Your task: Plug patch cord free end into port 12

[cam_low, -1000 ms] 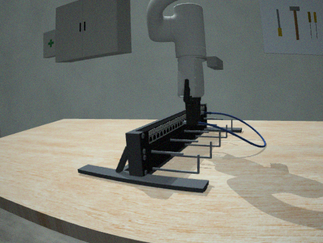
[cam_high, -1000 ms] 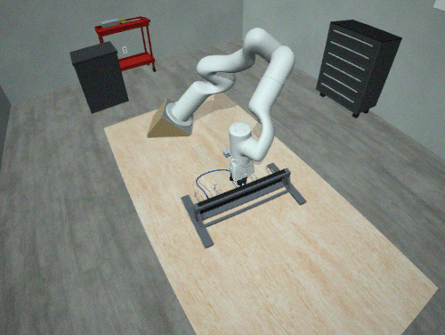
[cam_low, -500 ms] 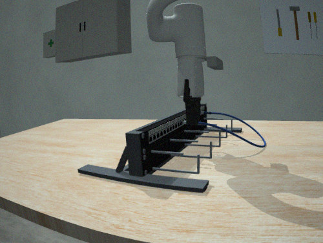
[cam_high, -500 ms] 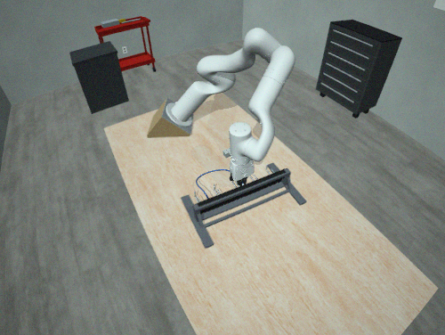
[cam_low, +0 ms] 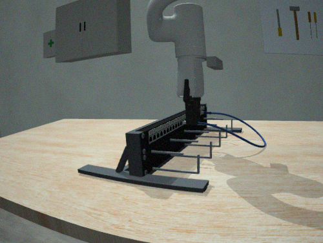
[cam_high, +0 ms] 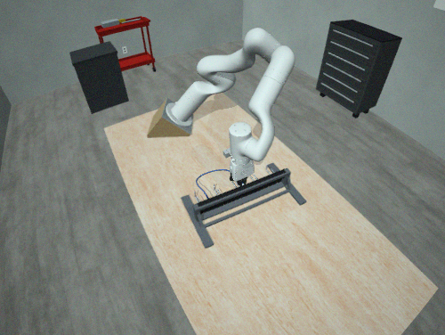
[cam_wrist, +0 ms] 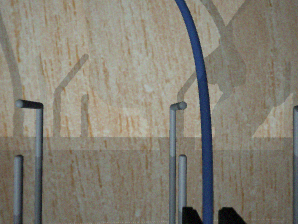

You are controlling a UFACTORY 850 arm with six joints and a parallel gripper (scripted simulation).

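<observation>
The worktop (cam_high: 285,276) (cam_low: 97,200) (cam_wrist: 120,60) looks like pale wood, with orange-brown grain, and its surface seems smooth and rather matt. The rack (cam_high: 202,232) (cam_low: 135,155) has a dark grey matt finish, like painted metal. The bars (cam_low: 174,170) (cam_wrist: 39,165) are grey, smooth, and look like metal. The cord (cam_high: 197,180) (cam_low: 249,126) (cam_wrist: 204,100) appears to be blue plastic, smooth, with weak shine. The arm (cam_high: 271,85) (cam_low: 190,29) is white, smooth and slightly glossy.

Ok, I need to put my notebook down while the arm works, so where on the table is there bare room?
The widest open stretch of table is on the rack's far side from the arm's base. It is crowded behind the rack, where the claw, blue cord and metal prongs sit close together.
</observation>
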